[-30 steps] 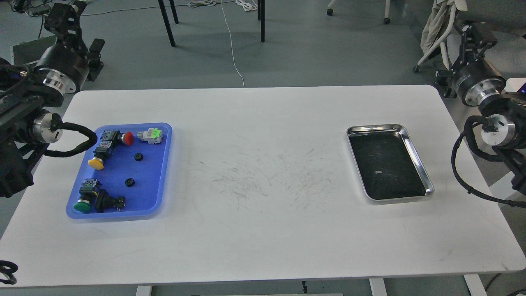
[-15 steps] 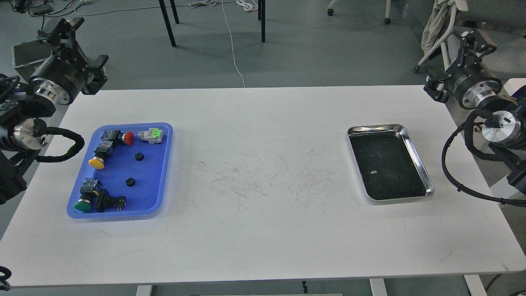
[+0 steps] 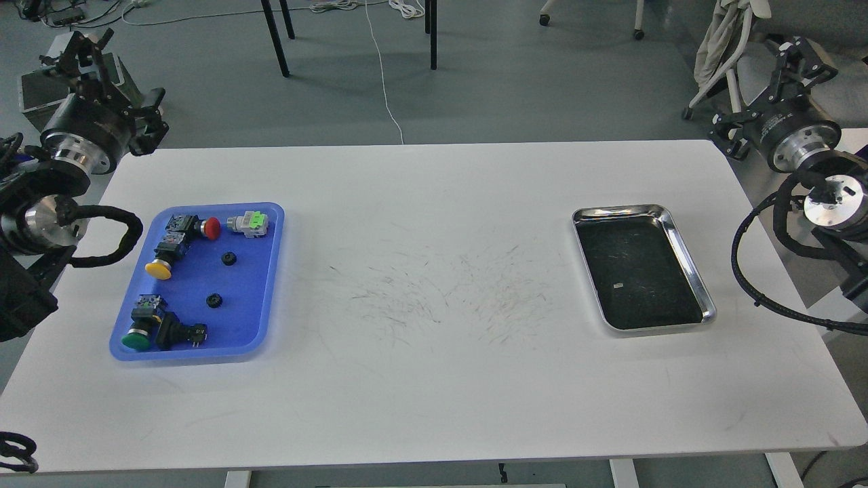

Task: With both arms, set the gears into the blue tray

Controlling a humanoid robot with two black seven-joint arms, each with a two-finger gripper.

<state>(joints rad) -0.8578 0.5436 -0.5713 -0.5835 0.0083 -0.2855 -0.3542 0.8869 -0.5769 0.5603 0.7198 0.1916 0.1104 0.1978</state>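
1. Currently, the blue tray (image 3: 268,271) serves as the landmark; it sits on the white table (image 3: 434,379) toward its left side, unmoved across the last second.
2. Inside the blue tray, the nearer gear (image 3: 214,300) lies flat on the tray floor, right of the green-capped switch (image 3: 139,332) and the black switch body (image 3: 178,332). It has not shifted.
3. Farther inside the blue tray, the second gear (image 3: 229,258) lies flat, right of the yellow-capped switch (image 3: 163,261) and nearer than the red-capped switch (image 3: 196,226) and the grey switch (image 3: 248,224).
4. Far right of the blue tray, the steel tray (image 3: 685,254) holds no gear, only a small pale fleck.
5. Beyond the blue tray's far-left corner, the left gripper (image 3: 78,47) has drawn outward and away over the last second. Its fingers stand apart and hold nothing.
6. Well to the right of the blue tray, past the table's far corner, the right gripper (image 3: 803,57) has barely moved. Its fingers are spread and empty.
7. Judgement: both gears rest in the blue tray and both arms are withdrawn; the task appears complete.
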